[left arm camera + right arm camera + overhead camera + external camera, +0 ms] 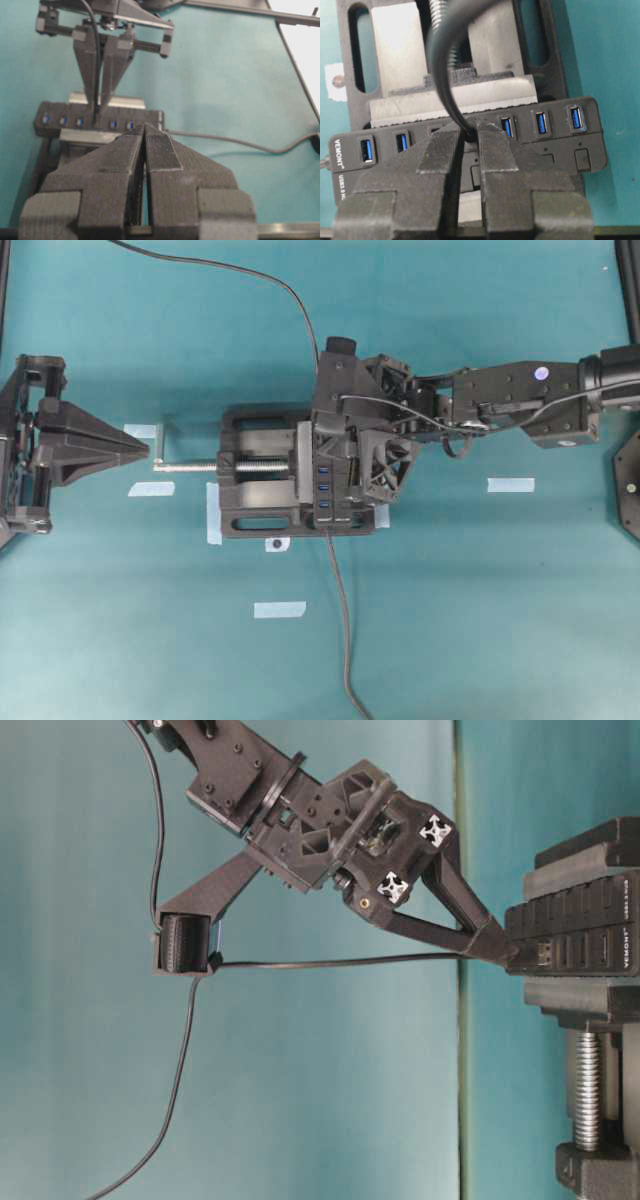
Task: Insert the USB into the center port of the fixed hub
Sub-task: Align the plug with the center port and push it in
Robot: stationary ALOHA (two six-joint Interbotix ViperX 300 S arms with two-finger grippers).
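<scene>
In the right wrist view my right end effector (468,145) fills the lower half of the frame, its fingers clamped on the USB (468,131), of which only the tail and the cable (442,55) curving up out of the grip show. The tips sit right at the hub (470,142), over the middle of its row of blue ports. The centre port itself is hidden behind my fingertips, so I cannot tell how deep the plug is, or whether it has entered at all. In the table-level view the tips meet the hub's face at the right of the frame.

I judge the step in hand to be the final push. To do it well I should keep the plug square to the hub's face, press straight along the port's axis, and keep the grip firm so the plug does not pivot. The cable should trail slack so that it does not drag the plug sideways.

Beyond the hub, the vise (447,50) clamps it steady on the surface (600,50). My left end effector (135,447) rests at the left of the overhead view, fingers together and empty, just beside the vise handle (160,445).
</scene>
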